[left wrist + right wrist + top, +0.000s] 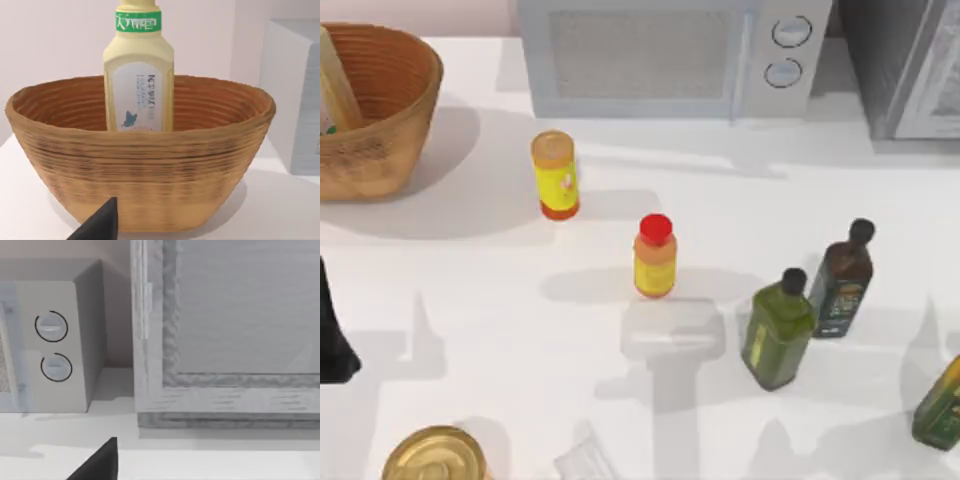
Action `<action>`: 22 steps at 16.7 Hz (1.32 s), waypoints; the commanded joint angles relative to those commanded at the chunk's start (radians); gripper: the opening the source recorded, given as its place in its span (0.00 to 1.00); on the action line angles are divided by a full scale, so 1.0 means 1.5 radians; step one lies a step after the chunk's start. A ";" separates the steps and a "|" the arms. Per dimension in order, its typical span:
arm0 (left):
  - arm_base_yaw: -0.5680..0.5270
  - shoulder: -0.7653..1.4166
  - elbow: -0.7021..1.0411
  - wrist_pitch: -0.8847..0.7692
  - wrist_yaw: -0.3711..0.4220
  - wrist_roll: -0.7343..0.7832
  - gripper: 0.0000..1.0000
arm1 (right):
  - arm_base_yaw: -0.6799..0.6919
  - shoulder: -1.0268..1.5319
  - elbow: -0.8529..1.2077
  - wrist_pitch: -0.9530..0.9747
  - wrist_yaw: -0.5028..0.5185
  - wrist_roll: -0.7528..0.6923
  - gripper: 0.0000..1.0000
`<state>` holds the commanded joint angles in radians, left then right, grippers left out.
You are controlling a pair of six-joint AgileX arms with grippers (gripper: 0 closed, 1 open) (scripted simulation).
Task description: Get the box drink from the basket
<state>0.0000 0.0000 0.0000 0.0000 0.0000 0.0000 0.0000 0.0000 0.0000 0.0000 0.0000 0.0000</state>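
Note:
The basket (380,120) stands at the table's back left corner, orange-brown with ribbed walls. The box drink (334,90) stands inside it, upright near the middle, and the picture's edge cuts it off. In the left wrist view the basket (145,170) is straight ahead. There the box drink (139,75) rises upright above the rim, cream-yellow with a green band. My left gripper (332,335) is at the left edge, in front of the basket and apart from it; a dark part of it (100,224) shows low in its wrist view. My right gripper (100,462) faces the back right corner.
A microwave (660,55) and a grey appliance (910,60) line the back. A tan-capped yellow bottle (556,175), a red-capped yellow bottle (654,257), two dark oil bottles (778,330) (842,280), a green bottle (942,405) and a gold-lidded can (435,458) stand on the table.

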 joint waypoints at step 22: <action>0.091 1.050 0.359 0.676 0.105 0.007 1.00 | 0.000 0.000 0.000 0.000 0.000 0.000 1.00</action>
<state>0.1367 1.5753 0.5387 1.0140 0.1574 0.0100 0.0000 0.0000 0.0000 0.0000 0.0000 0.0000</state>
